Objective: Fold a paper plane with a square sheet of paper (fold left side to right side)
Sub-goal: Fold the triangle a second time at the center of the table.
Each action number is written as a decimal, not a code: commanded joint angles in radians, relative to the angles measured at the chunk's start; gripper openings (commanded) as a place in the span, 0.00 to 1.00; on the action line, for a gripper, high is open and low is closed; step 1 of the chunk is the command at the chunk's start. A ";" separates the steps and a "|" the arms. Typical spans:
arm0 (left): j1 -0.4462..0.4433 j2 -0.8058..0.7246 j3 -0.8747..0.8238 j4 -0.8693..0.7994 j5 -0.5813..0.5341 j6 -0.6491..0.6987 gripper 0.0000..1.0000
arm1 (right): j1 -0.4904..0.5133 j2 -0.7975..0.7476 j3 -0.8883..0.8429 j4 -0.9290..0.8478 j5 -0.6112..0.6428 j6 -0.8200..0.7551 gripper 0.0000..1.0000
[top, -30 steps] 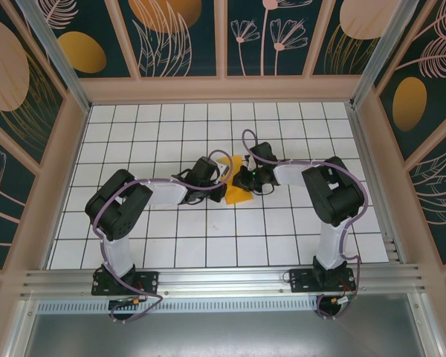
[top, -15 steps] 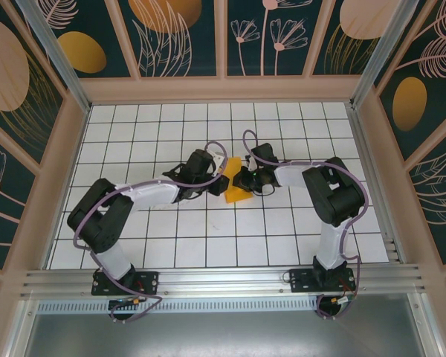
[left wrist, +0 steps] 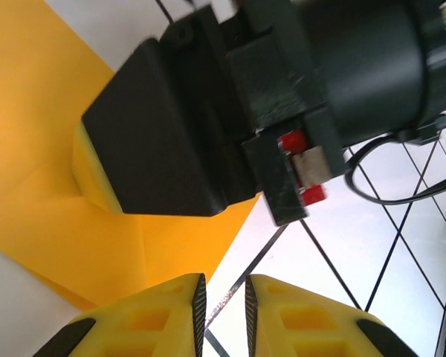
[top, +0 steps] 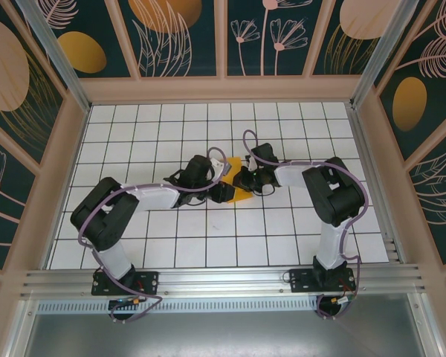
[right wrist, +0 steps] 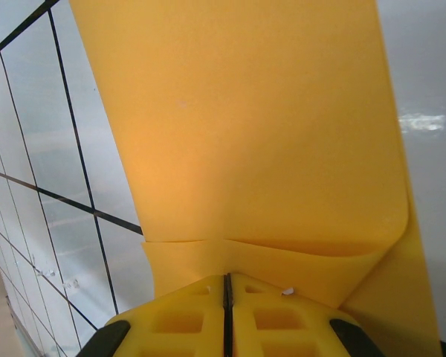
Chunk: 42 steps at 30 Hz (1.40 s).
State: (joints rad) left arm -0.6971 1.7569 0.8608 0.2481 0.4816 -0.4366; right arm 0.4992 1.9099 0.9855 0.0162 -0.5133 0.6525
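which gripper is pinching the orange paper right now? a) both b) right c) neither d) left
b: the right gripper is shut on an edge of the orange paper, while the left gripper has its fingers apart with only floor between them.

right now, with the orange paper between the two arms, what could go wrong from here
1. The right gripper is shut on the orange paper, which bulges in a loose curl beside the pinch; a pull could set a crooked crease or tear it.
2. The left gripper, jaws barely apart, sits at the paper's edge close to the right one; pushing in could bump it or drag the sheet.
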 commanded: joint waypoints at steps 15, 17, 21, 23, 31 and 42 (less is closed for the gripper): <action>-0.005 0.125 0.014 -0.017 0.005 0.006 0.25 | -0.001 0.037 -0.027 -0.107 0.068 -0.036 0.11; -0.005 0.129 0.009 -0.024 -0.004 0.007 0.25 | -0.001 0.035 -0.025 -0.110 0.068 -0.036 0.11; -0.005 0.133 -0.005 -0.026 -0.011 0.007 0.24 | 0.000 0.031 -0.021 -0.114 0.067 -0.039 0.11; -0.007 0.134 -0.011 -0.027 -0.005 0.007 0.24 | -0.002 0.026 -0.018 -0.114 0.062 -0.040 0.11; -0.020 0.154 -0.032 -0.023 0.005 -0.003 0.19 | -0.021 -0.065 0.012 -0.097 0.009 -0.051 0.08; -0.037 0.162 -0.036 -0.031 -0.016 -0.010 0.15 | 0.019 -0.113 -0.062 -0.043 -0.038 -0.024 0.00</action>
State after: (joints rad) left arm -0.7124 1.8751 0.8543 0.2665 0.4603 -0.4465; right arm 0.4980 1.7996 0.9520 -0.0402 -0.5251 0.6258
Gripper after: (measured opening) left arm 0.156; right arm 0.065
